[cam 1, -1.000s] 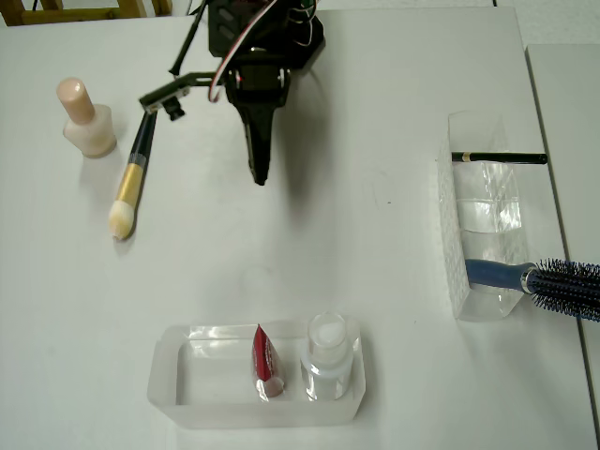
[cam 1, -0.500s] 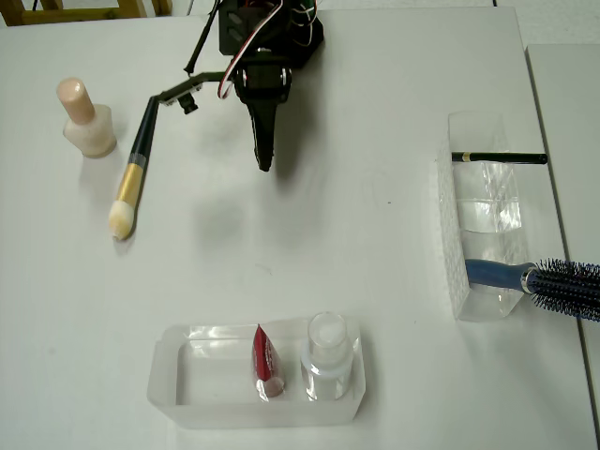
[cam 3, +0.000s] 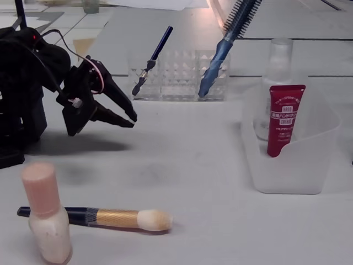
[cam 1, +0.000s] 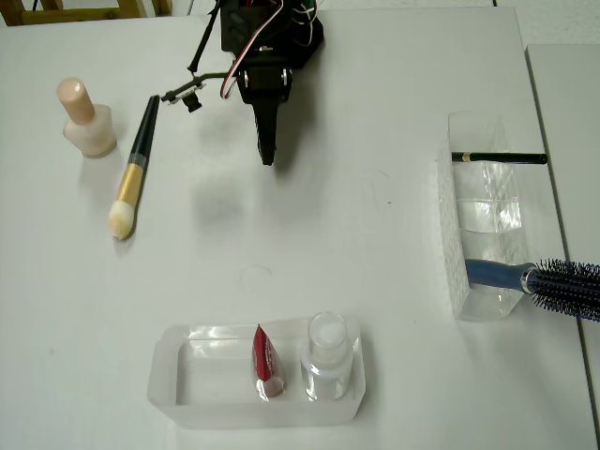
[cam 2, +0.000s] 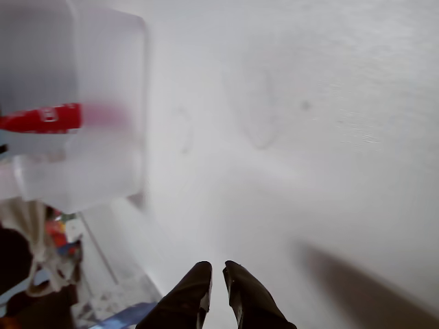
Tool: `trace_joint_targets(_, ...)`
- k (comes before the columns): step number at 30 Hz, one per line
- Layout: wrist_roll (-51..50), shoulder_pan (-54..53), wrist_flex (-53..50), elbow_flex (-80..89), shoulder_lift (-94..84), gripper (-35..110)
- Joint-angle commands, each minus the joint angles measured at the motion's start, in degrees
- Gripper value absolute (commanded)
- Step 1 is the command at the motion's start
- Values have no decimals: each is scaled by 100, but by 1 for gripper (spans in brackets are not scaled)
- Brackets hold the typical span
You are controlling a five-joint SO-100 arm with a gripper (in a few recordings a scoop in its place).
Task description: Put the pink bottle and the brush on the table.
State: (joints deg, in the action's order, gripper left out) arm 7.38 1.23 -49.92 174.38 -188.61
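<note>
Pink bottle (cam 3: 46, 221) upright on white table (cam 3: 209, 221), brush (cam 3: 99, 217) lying behind it, empty black tool (cam 3: 131, 118) raised

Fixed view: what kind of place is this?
Probably a lab or office demo bench: plain white table, black robot arm's hand, cosmetics in a frosted plastic bin, tiled floor behind.

Lab/demo setup: white table (cam 1: 394, 244), clear cosmetic organizers (cam 1: 483, 225), tiled floor.

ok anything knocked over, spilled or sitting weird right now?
Nothing stands out. The pink bottle stands upright on the table, the brush lies flat beside it, and the gripper holds nothing. No spills.
</note>
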Motion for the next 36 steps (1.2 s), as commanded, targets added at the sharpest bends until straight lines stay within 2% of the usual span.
trace_joint_targets(1,26,26,-114,18,-132,0)
trace_joint_targets(6,18,26,-123,18,-132,0)
trace_joint_targets(8,18,9,-123,18,-132,8)
trace_joint_targets(17,18,18,-123,18,-132,0)
trace_joint_targets(36,18,18,-123,18,-132,0)
